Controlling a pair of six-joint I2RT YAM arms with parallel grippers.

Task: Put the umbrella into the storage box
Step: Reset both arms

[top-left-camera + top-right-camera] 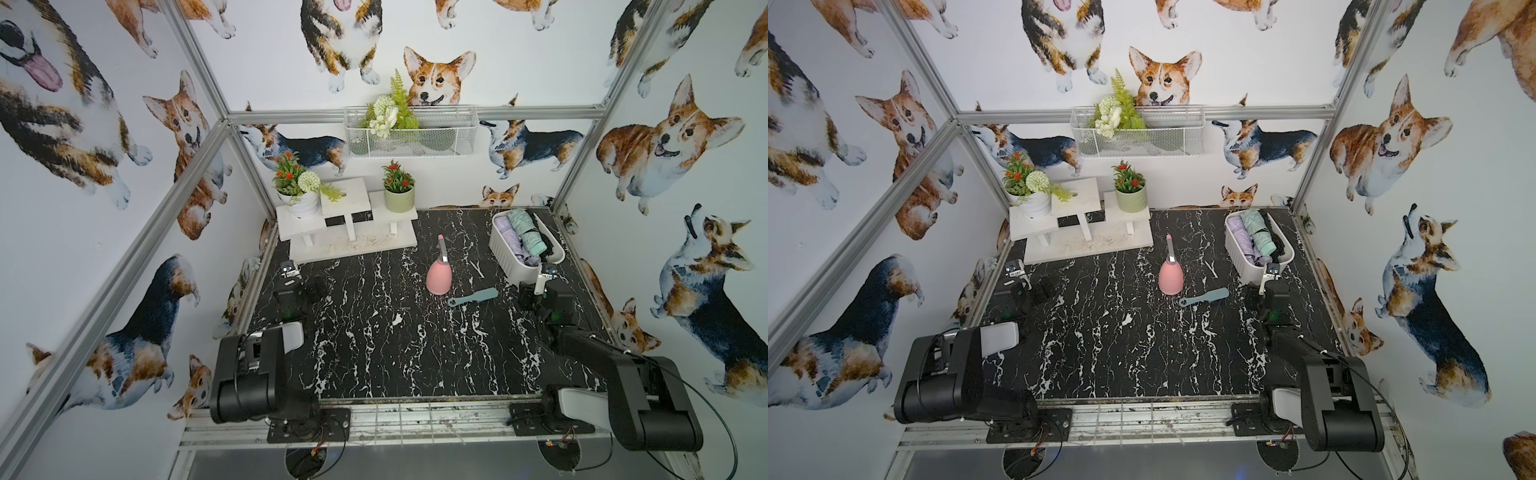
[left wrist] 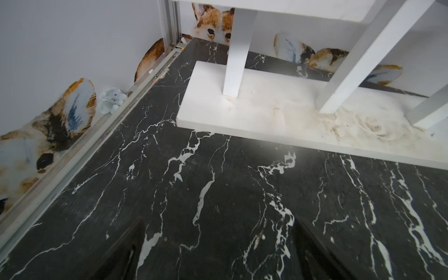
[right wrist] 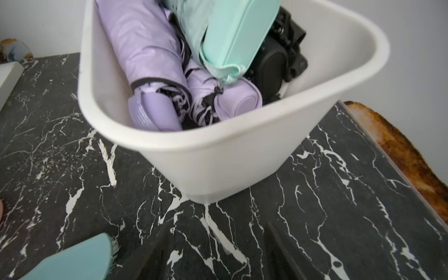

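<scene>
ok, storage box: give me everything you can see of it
The storage box is a white plastic tub, oblong with rounded corners, ribbed sides and a flared rim, no lid. It stands upright on the black marbled table near the far right corner, slanted to its edges. Packed together inside lie lilac umbrellas, a mint umbrella and a black umbrella, all folded.

Smooth plastic storage box, lilac cloth umbrella, marble-look tabletop

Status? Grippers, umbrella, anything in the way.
Open, empty: left gripper, right gripper by storage box. Purple, mint, black umbrellas inside. Teal brush, pink sprayer nearby, not blocking.
</scene>
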